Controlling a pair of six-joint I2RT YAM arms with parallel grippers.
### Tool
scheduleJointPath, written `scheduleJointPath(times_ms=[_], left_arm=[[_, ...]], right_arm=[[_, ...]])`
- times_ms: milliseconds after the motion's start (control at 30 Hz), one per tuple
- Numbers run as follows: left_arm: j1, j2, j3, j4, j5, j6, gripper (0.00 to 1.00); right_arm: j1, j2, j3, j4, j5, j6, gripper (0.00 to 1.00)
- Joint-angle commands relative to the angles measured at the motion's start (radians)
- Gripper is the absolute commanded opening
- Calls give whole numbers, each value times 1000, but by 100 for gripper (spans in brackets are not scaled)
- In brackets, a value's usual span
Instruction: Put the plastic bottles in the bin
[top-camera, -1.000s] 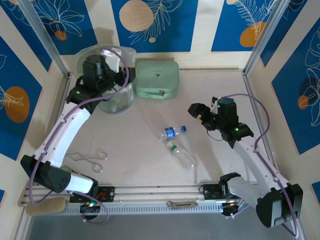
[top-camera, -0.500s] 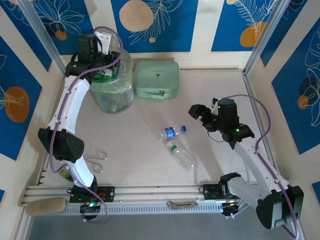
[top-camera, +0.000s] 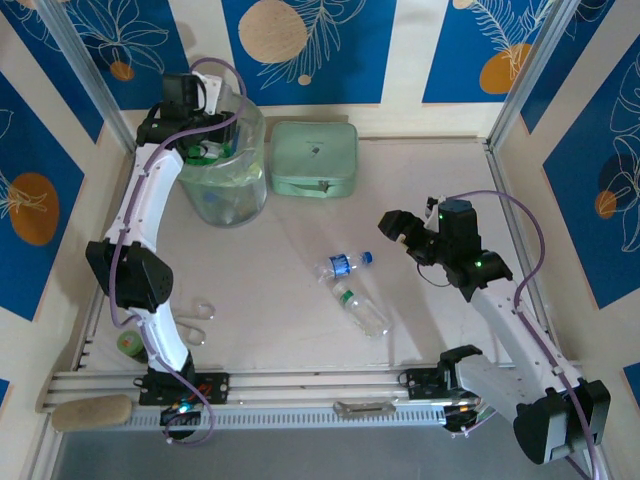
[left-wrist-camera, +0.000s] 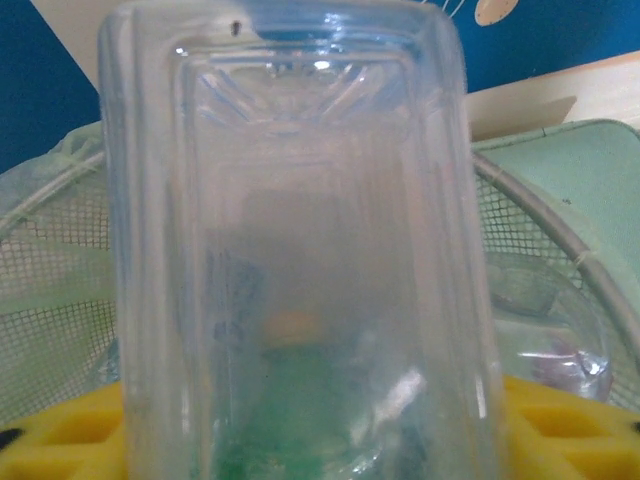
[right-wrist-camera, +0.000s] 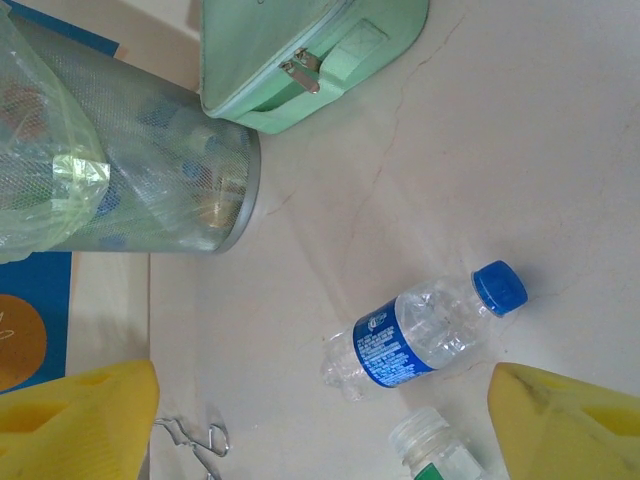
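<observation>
The bin (top-camera: 232, 185), a round mesh one lined with a clear bag, stands at the far left and holds several bottles. My left gripper (top-camera: 205, 135) hangs over its mouth. In the left wrist view a clear plastic bottle (left-wrist-camera: 300, 250) stands between the yellow pads (left-wrist-camera: 570, 430), which lie against its sides, with the bin's rim (left-wrist-camera: 560, 240) behind. Two more bottles lie mid-table: a blue-capped one (top-camera: 345, 265) (right-wrist-camera: 420, 335) and a green-labelled one (top-camera: 360, 308) (right-wrist-camera: 430, 448). My right gripper (top-camera: 400, 228) (right-wrist-camera: 325, 420) hovers open just right of them, holding nothing.
A flat mint-green case (top-camera: 315, 157) (right-wrist-camera: 310, 50) lies right of the bin. Metal wire tongs (top-camera: 190, 320) (right-wrist-camera: 190, 440) rest at the near left, with a small green round thing (top-camera: 128, 343) beside the left arm. The bin (right-wrist-camera: 150, 190) has the case to its right.
The left arm has swung down and across, carrying its gripper lower over the bin's mouth. The right gripper has barely shifted.
</observation>
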Motion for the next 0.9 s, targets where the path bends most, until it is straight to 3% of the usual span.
scheduleJointPath(times_ms=[0,233,500,733,867], left_arm=[[10,-18,-6,-2,-18,-1,74],[10,-76,-20,24,-14,-27,97],[9,-198,-107,70,106,-126,100],[-10,-425,-457,319,317,-344,100],[-52,-579,-721,493,359,-457,100]], right_arm=[[-4,-14,6,-10,2,-11,86],[-3,-12,8,-8,3,-10,86],[8,12,1,10,-1,0,86],[40,84,-11,45,4,51,86],[71,142,-26,87,18,119,86]])
